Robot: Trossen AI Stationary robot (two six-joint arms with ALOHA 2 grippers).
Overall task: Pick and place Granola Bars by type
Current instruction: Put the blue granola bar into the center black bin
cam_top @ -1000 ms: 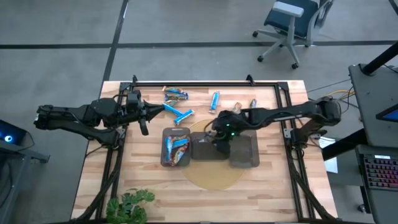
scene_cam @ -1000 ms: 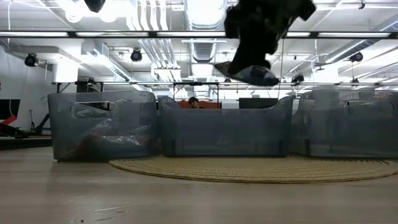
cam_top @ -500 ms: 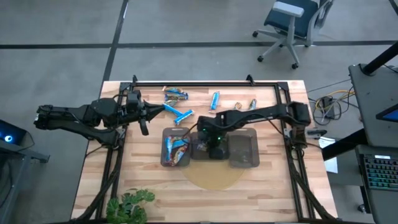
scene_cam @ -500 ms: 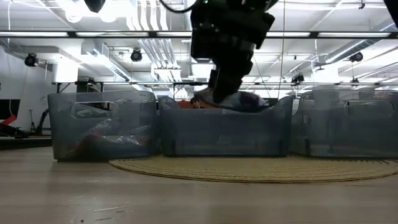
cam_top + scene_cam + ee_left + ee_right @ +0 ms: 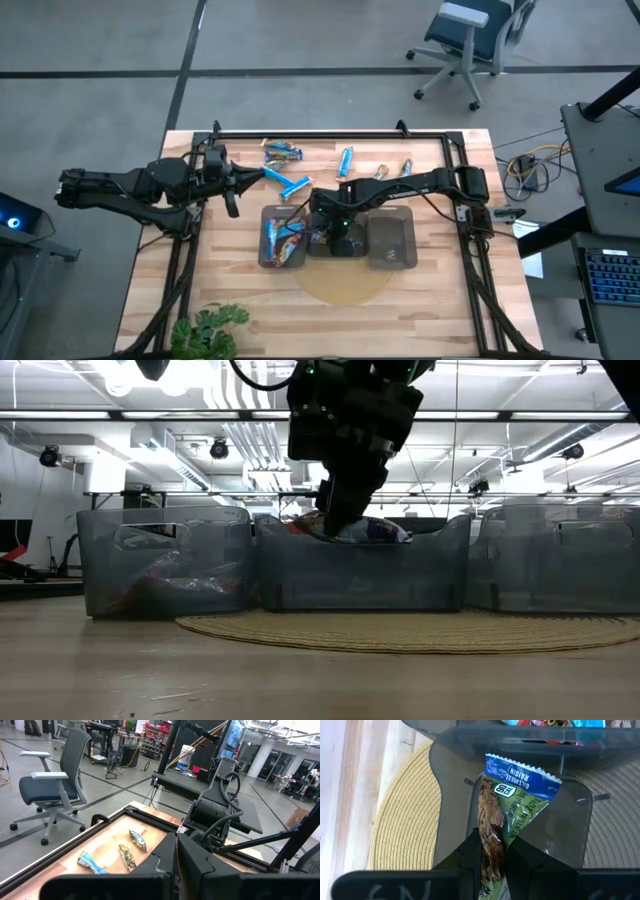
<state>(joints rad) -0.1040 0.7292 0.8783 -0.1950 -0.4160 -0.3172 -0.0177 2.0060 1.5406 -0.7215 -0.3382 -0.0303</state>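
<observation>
Over middle tray (image 5: 322,246), right tool (image 5: 492,851) pinches green bar (image 5: 507,807).

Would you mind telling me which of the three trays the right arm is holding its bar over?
The middle tray: the right gripper hangs above it, pinching an oatmeal raisin bar. The left tray already holds bars; the right tray has no arm over it.

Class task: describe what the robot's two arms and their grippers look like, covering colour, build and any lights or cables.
Both arms are black and slender, built of jointed segments. The right arm shows small green lights near its wrist. The right gripper has two flat, dark, wedge-shaped fingers. The left gripper is equally dark, with tapered fingers. Black cables loop around a joint in the left wrist view.
</observation>
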